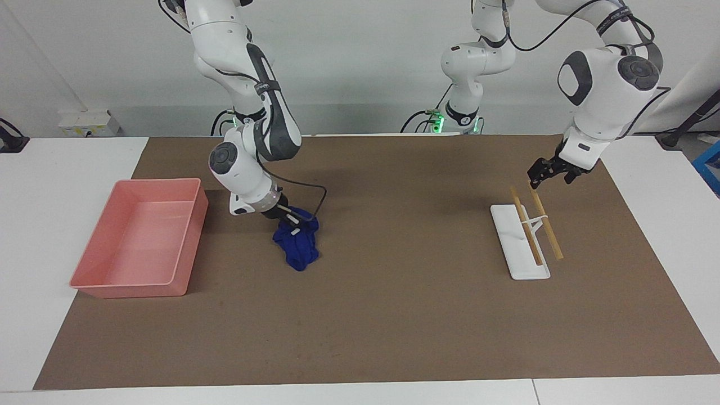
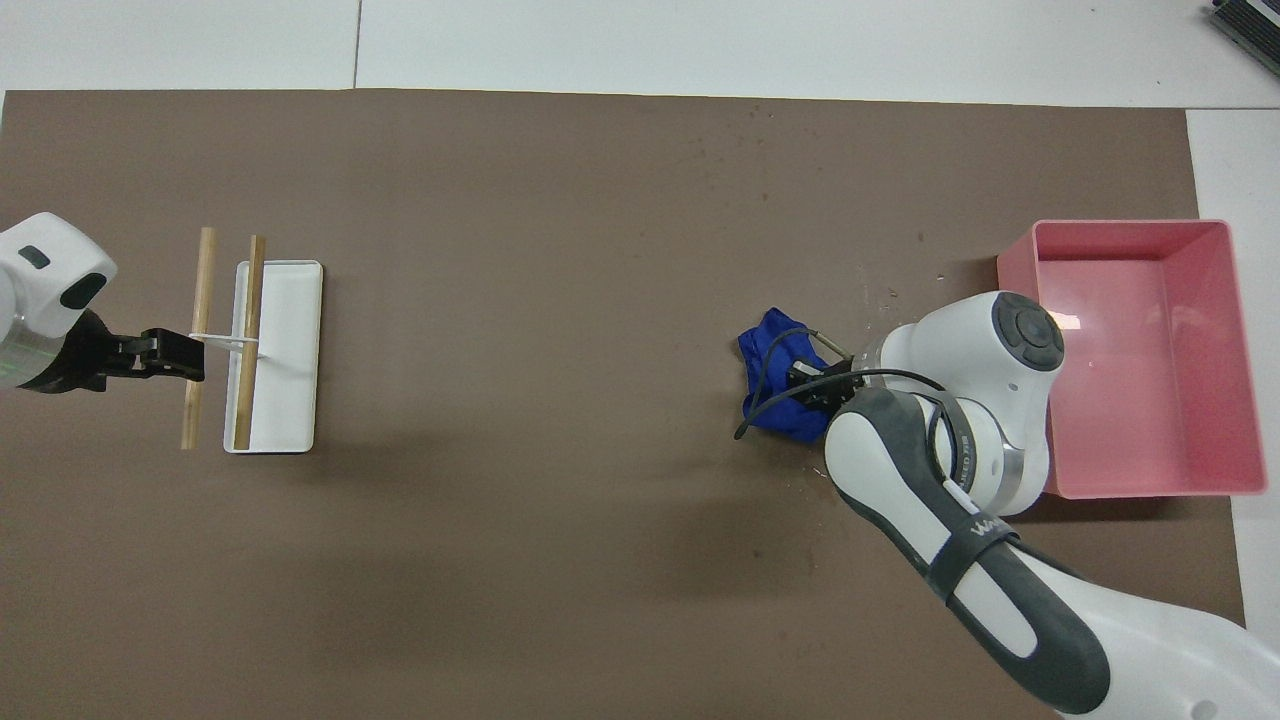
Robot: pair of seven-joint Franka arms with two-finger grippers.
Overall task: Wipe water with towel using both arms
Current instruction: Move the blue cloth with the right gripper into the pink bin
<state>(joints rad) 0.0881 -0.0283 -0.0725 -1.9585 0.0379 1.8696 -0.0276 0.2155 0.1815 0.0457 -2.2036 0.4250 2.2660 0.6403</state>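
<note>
No legible text, faint partial lettering on right arm's (image 2: 960, 560) dark band, unreadable

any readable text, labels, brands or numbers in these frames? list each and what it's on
None can be read in full.
Right arm: white lettering on the dark grey band, too blurred to read.
Same arm's wrist ring: small print, too small to read.
Towel: a small white tag, no text legible.
Pink bin, white tray and its wooden sticks: no markings visible.
</note>
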